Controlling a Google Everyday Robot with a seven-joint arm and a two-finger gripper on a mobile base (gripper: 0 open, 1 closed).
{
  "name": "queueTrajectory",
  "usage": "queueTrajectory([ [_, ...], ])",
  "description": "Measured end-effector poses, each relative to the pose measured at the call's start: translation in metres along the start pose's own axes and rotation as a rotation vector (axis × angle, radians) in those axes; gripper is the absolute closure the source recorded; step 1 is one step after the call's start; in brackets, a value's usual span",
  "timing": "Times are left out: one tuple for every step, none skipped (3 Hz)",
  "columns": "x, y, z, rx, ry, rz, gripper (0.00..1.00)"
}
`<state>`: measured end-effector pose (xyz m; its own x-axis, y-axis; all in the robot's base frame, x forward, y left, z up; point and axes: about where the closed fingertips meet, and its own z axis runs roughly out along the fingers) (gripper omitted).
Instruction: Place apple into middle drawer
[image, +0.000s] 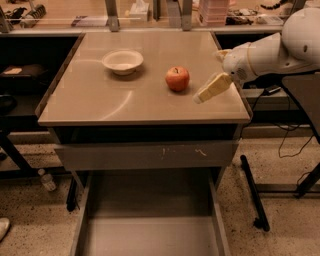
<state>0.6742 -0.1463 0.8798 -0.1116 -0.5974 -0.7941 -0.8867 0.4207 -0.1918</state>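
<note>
Gripper (206, 92) hangs low over the right side of the table (125, 107), just right of the apple (177, 79) and not touching it; it is open. That apple sits upright on the tabletop, right of a white bowl (122, 61). Below, the middle drawer (150, 210) stands pulled out under a closed, scratched drawer front (145, 155).

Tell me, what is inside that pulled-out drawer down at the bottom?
Nothing that shows: the middle drawer has a bare grey floor. Its back runs under the scratched panel, hidden. The apple sits on the tabletop, the gripper beside it.
</note>
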Motion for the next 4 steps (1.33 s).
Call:
queueTrajectory([
  [0.004, -0.005, 0.032, -0.039, -0.024, 0.040, 0.00],
  [0.004, -0.011, 0.062, -0.082, -0.054, 0.059, 0.00],
  [0.005, -0.022, 0.080, -0.092, -0.069, 0.070, 0.00],
  [-0.006, -0.030, 0.083, -0.088, -0.092, 0.061, 0.00],
])
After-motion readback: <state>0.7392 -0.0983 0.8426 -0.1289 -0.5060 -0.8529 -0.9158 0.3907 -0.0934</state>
